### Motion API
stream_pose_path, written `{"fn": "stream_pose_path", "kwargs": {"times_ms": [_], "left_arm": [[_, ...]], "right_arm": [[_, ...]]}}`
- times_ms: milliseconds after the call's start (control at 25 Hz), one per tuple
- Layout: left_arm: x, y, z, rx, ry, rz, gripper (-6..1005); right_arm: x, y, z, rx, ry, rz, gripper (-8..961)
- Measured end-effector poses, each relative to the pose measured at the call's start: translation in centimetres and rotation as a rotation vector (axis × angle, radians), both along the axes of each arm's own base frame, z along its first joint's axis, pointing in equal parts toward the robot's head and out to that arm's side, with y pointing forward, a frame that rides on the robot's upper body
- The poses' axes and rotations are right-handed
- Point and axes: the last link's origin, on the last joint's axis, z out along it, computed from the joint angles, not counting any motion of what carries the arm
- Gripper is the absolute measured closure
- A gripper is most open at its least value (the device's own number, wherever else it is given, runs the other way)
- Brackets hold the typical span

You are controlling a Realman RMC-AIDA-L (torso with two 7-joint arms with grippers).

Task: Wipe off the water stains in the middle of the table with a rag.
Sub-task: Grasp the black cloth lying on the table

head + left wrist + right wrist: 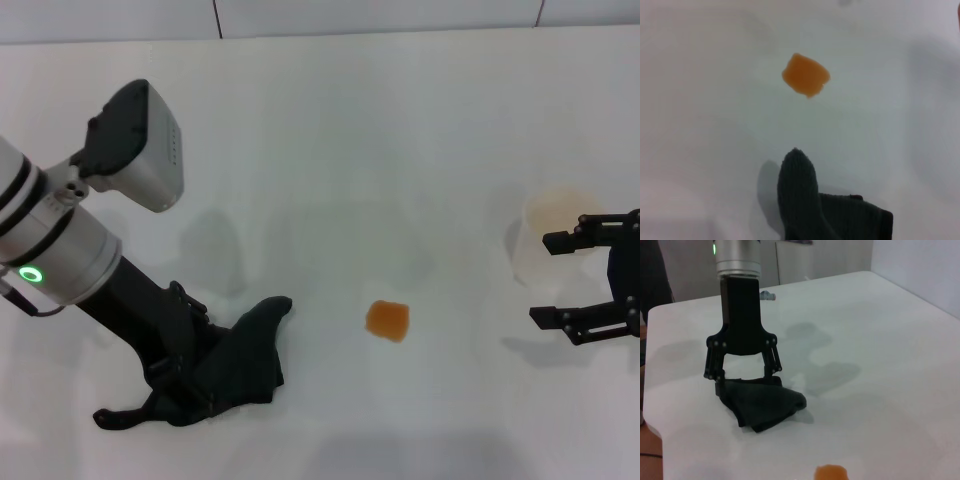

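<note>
The rag (250,345) is a dark charcoal cloth lying crumpled on the white table (330,130), front left, with a pointed corner toward the middle. My left gripper (165,400) stands over its left end, fingers spread and straddling the cloth; the right wrist view shows the gripper (745,382) and the rag (762,405) on the table. The water stain (387,320) is a small orange patch in the middle, right of the rag and apart from it. The left wrist view shows the stain (805,75) beyond the rag's corner (800,185). My right gripper (542,279) is open and empty at the right edge.
A translucent whitish plastic cup (540,215) stands at the right, just behind my right gripper's fingers. The table's far edge meets a wall at the top of the head view. The stain also shows in the right wrist view (831,473).
</note>
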Motion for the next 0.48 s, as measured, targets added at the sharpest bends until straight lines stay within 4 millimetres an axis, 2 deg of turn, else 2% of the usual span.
{"fn": "stream_pose_path", "kwargs": {"times_ms": [200,480], "left_arm": [[0.06,-0.18,-0.62,-0.013,-0.008,-0.001,220],[0.02,-0.05,-0.51,-0.004,-0.009,0.005,268]], "right_arm": [[0.03,-0.06,-0.04,-0.003,0.002,-0.003,125],[0.07,-0.12,-0.05,-0.005,0.004,-0.009,126]]}}
